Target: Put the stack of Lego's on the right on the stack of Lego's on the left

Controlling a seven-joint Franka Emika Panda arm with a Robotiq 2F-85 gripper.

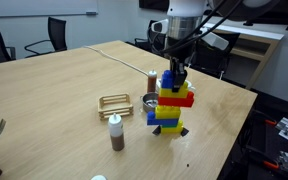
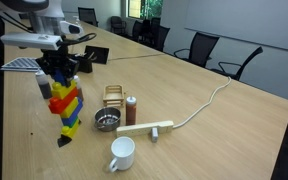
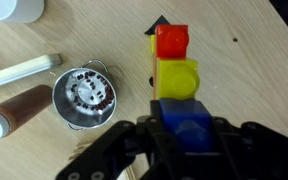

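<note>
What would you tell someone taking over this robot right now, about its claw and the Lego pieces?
Gripper: shut on the blue top brick of the upper Lego stack, as the wrist view shows.
Things: both exterior views show one stack standing on the table beside the small metal bowl. The second stack is in the gripper, above it.
Done: the held stack has been brought over the other one. Whether the bricks are pressed fully home cannot be told.
Left: probably press the held stack down if it is not fully home, open the jaws, lift straight up, and check that the tower stays standing.
</note>
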